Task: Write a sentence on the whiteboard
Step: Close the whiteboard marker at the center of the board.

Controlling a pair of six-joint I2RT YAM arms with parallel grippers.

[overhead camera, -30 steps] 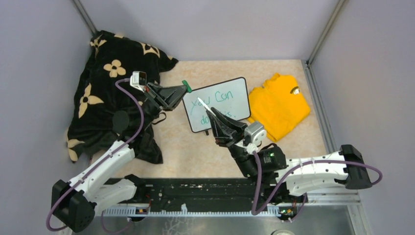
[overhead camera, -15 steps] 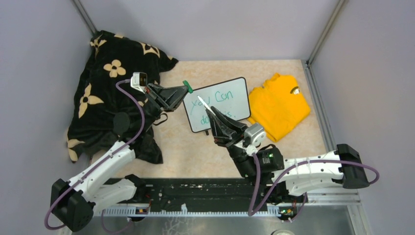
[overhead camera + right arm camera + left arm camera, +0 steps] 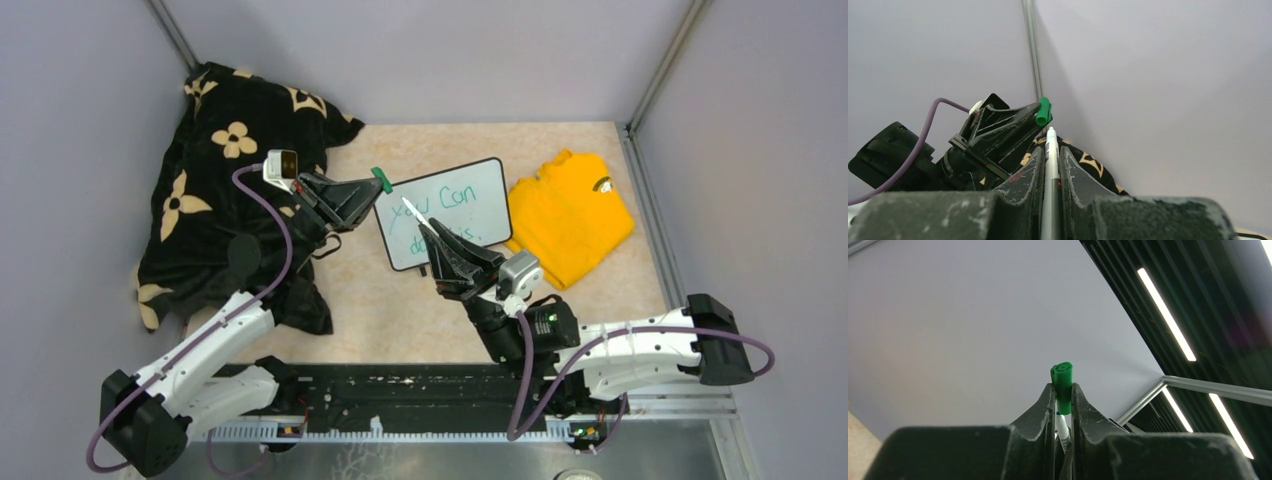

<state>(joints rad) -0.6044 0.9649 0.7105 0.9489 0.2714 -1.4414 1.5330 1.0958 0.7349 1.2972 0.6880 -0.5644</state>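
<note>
the whiteboard (image 3: 470, 215) is lying flat on the beige table (image 3: 400, 300), slightly turned, toward the far middle. it is carrying green writing (image 3: 440, 198): "you can" on the upper line, and a lower line half hidden by the arm. the right gripper (image 3: 437, 233) is hanging over the board's near left part, its jaws clenching a white marker (image 3: 418, 216) that is pointing up and to the left. the tip is sitting over the start of the upper line; whether it is touching the board cannot be told. in the right wrist view the marker (image 3: 1050, 142) is sticking out between the closed fingers (image 3: 1034, 165). the left gripper (image 3: 372, 187) is hovering just off the board's far left corner, pinching a green cap (image 3: 381, 178) at its fingertips. a yellow shirt (image 3: 570, 215) is lying just beside the board's right edge, and a black flowered cloth (image 3: 220, 170) is spreading over the table's left side.
</note>
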